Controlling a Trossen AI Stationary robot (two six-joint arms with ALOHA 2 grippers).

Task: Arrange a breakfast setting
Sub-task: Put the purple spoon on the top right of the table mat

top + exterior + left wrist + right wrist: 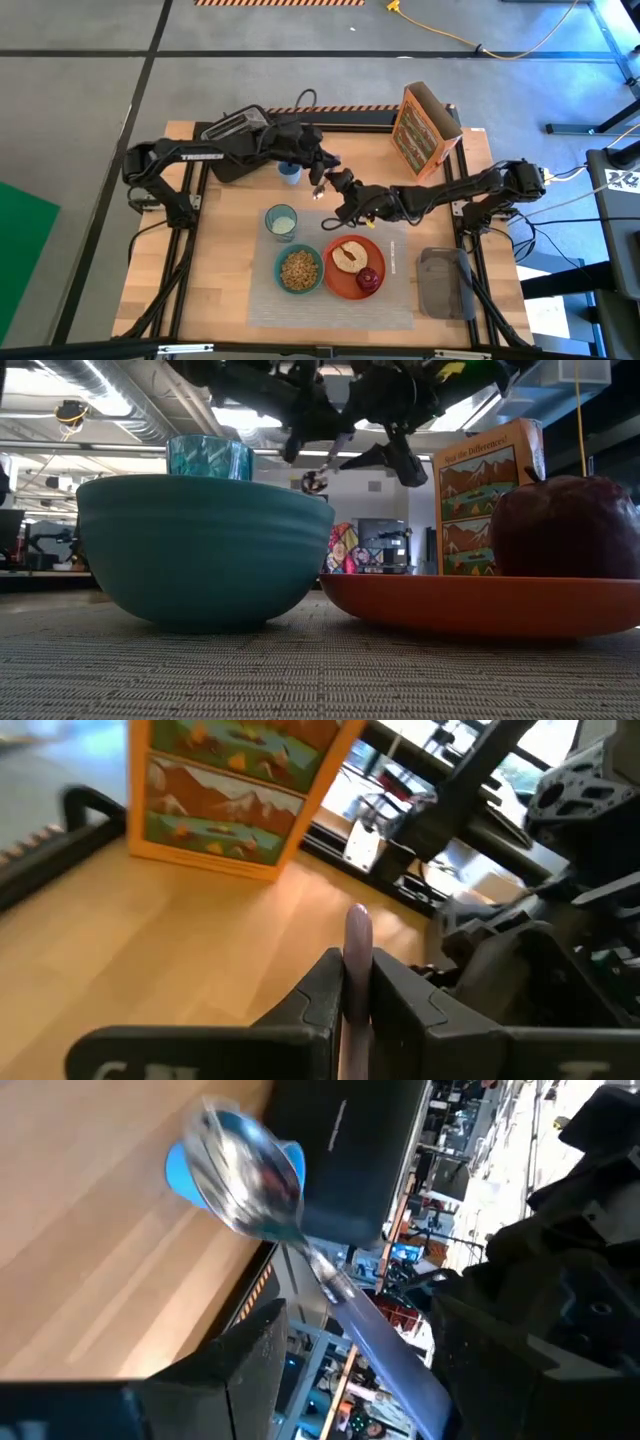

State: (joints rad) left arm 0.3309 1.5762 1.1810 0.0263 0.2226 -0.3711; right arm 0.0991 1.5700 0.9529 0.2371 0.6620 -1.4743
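Observation:
My left gripper (322,178) is shut on the metal spoon (317,189) in the air over the table's middle, behind the setting. My right gripper (340,197) is open close beside it, on its right. In the right wrist view the spoon's handle (380,1340) runs between the right fingers; I cannot tell whether it touches them. On the grey placemat (400,300) stand the teal bowl (299,269) with cereal, the orange-red plate (340,286) with the toast (349,256) and the dark-red apple (368,279), and the glass (281,222). My left gripper pinches the spoon's handle (356,955) between its two fingers, near the handle's free end, which sticks out past the fingertips. The fingers reach in from the table's left. The spoon is lifted clear, and its bowl (250,1170) hangs lower than the handle.
A cereal box (425,128) stands at the far right. A black toaster (235,135) and a blue cup (290,172) stand at the far left under the left arm. A grey tray (443,282) lies right of the placemat.

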